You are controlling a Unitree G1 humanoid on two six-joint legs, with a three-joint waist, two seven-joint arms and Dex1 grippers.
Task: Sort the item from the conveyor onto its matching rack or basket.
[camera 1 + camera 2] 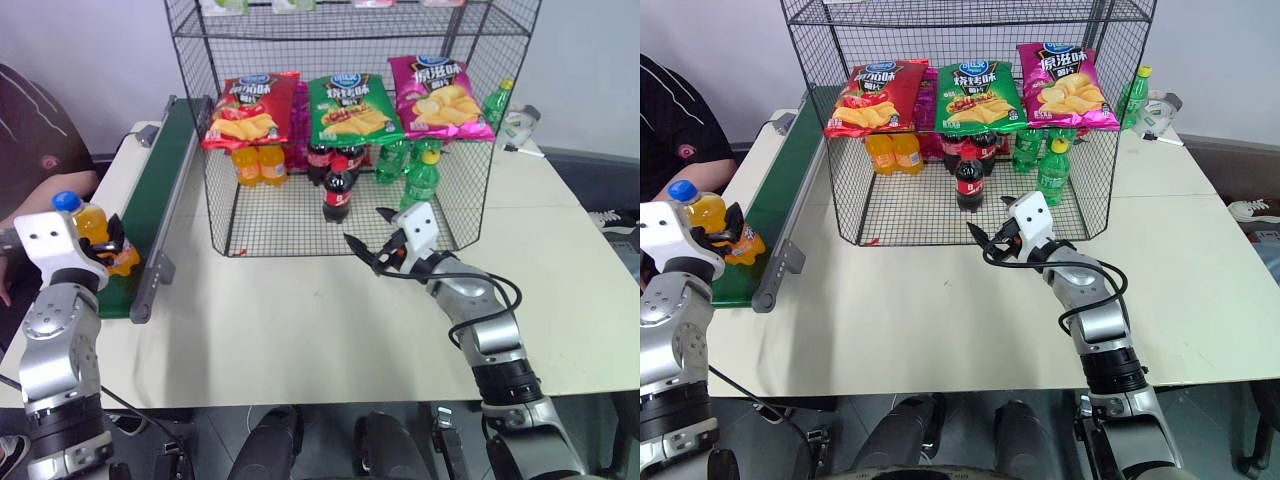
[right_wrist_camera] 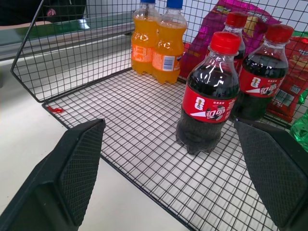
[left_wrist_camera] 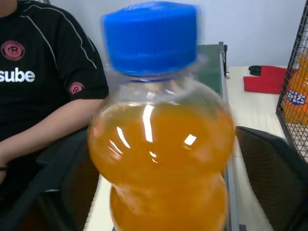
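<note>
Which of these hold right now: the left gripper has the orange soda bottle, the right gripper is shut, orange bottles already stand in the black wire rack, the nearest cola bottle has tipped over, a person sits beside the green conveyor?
1. The left gripper is closed on the small clear orange soda bottle with the blue cap. False: its fingers are still open around it, just starting to close.
2. The right gripper is shut. False: its fingers stand open and empty, in front of the rack.
3. Orange soda bottles stand inside the tall black wire-mesh rack. True.
4. The nearest dark cola bottle with the red cap has tipped over. False: it stands upright.
5. A person in a dark shirt sits beside the dark green conveyor belt. True.
</note>
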